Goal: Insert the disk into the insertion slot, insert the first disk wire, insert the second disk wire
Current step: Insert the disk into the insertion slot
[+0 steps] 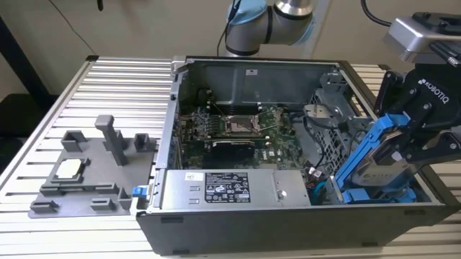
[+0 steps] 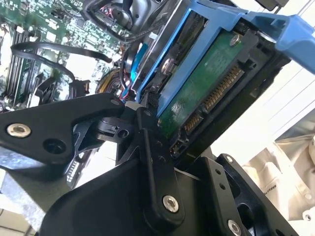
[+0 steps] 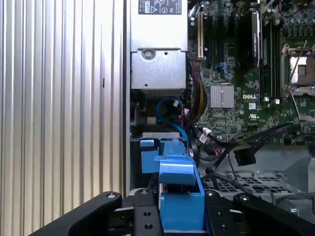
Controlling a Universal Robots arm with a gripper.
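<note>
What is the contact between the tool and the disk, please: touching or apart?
Touching. In the first wrist view the tool clamps the disk by its blue carrier, pressed against both sides with no gap.

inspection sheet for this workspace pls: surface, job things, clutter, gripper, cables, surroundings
surface: ribbed aluminium table, carrying an open dark grey computer case
job's things: silver-grey disk in a blue plastic carrier, tilted, lower end at the dark grey drive cage
clutter: grey plastic fixture tray, on the exterior view's left of the case
grippers: black gripper shut on the carrier
cables: loose black cable with a connector and a blue cable inside the case
surroundings: robot arm's grey joint behind the case
</note>
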